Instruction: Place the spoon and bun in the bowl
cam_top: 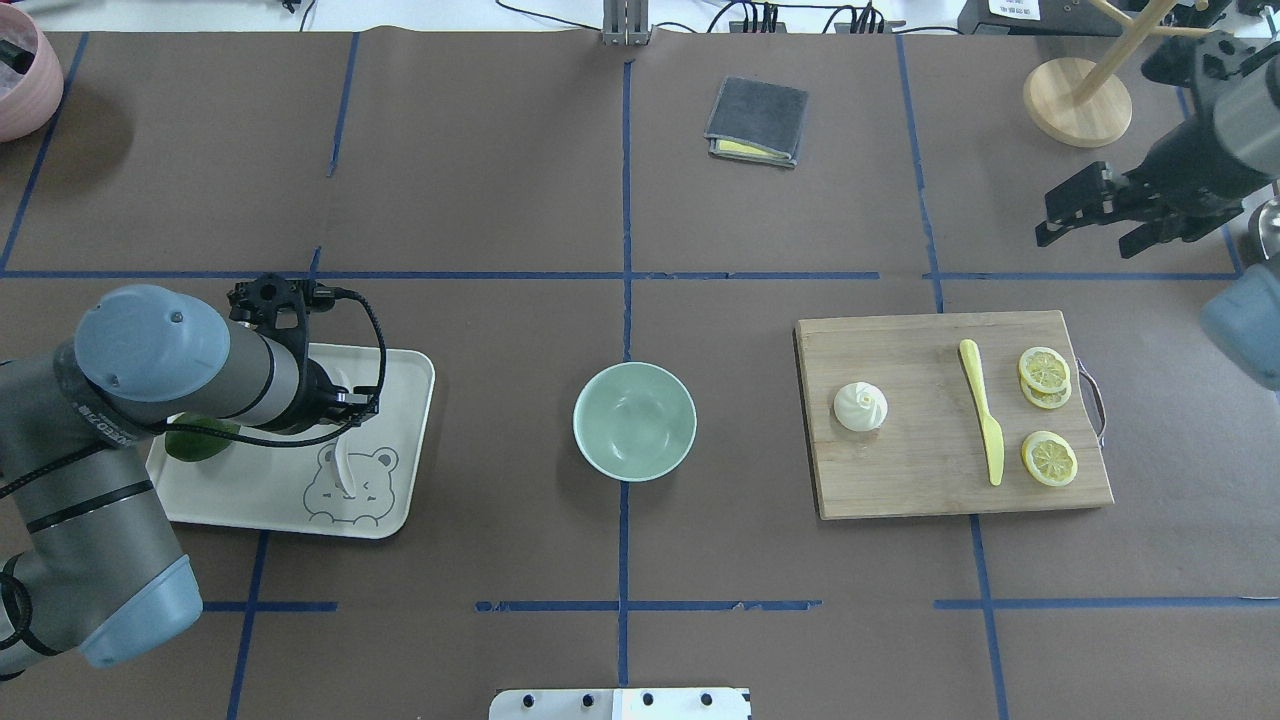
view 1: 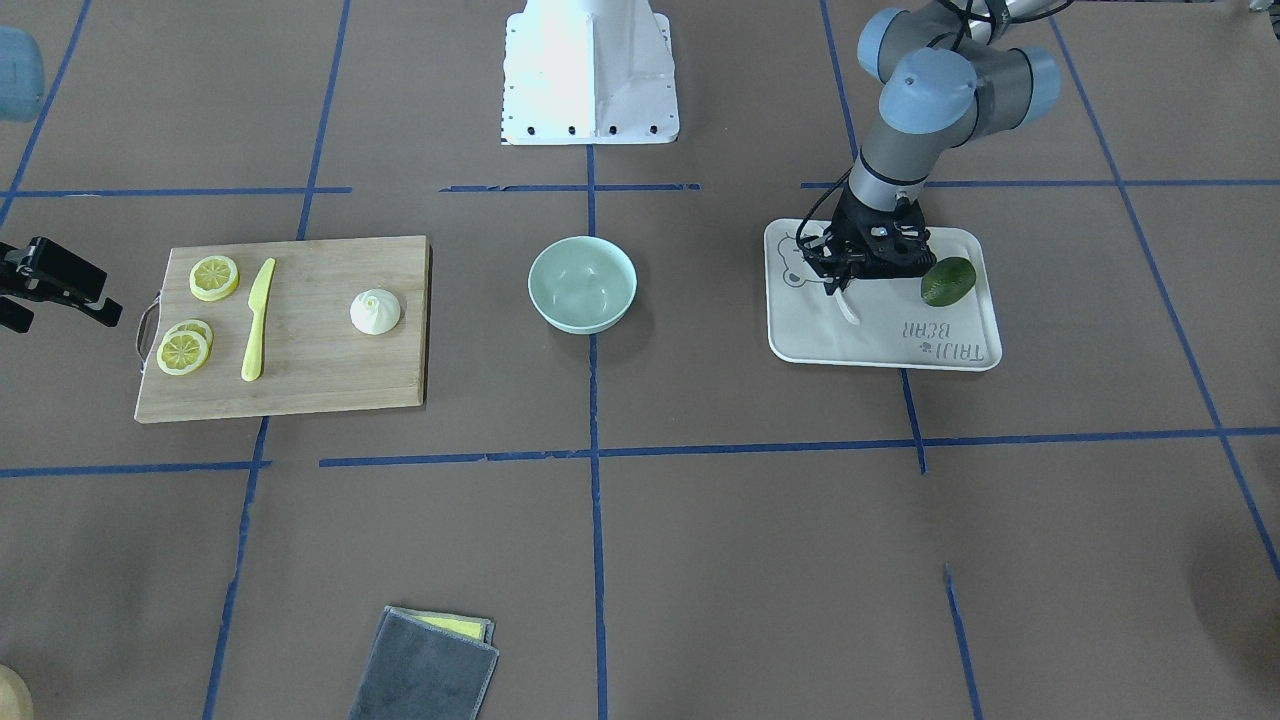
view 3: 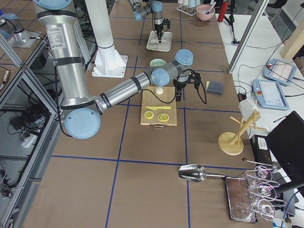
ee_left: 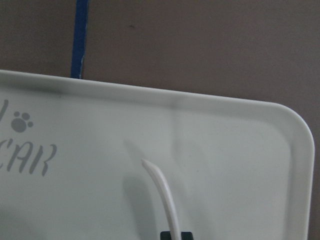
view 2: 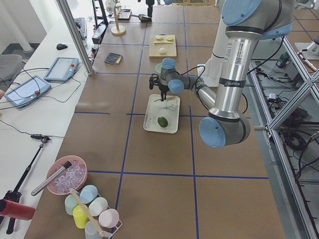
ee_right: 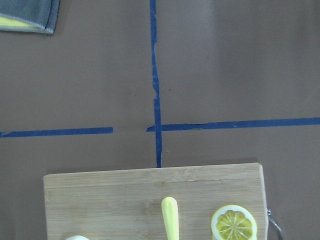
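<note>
My left gripper is over the white bear-print tray, shut on the handle of the off-white spoon. The spoon hangs down toward the tray and also shows in the overhead view and the left wrist view. The pale mint-green bowl stands empty at the table's middle. The white pleated bun sits on the wooden cutting board. My right gripper is open and empty, off the board's far outer side.
A yellow plastic knife and lemon slices lie on the board. A dark green avocado-like fruit lies on the tray beside my left gripper. A folded grey cloth lies at the far side. A wooden stand is far right.
</note>
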Available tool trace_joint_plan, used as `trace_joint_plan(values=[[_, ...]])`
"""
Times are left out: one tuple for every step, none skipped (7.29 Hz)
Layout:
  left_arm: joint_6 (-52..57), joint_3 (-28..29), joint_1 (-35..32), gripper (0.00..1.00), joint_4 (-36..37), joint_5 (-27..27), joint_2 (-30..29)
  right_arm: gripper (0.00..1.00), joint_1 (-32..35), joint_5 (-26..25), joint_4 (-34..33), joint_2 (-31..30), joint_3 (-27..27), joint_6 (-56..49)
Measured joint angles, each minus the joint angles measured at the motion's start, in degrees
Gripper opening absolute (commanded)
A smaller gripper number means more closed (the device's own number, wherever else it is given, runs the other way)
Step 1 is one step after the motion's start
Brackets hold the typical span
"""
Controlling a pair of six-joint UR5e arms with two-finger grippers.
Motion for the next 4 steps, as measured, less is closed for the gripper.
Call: trace_joint_plan(values=[[0.0,-0.8,0.0,0.0,1.1,-0.2,-2.2,1.0,-4.2,-3.8,4.0,0.2,-0.3,5.4],[-0.1,-1.0,-0.2,0.0,1.5,-0.4,-4.4,1.0,-8.5,-7.8,7.4,0.3,-0.4,10.8],[-1.1,-1.1,-0.7,0.0,1.5,-1.1,-6.2,1.0,-12.7,-11.4,9.8,0.3,-0.4,15.4],[-3.3,-1.1,-1.4,0.0,1.3,-2.2,-8.0,1.0,-17.0,-15.3,11.5,0.3,-0.4,19.2]])
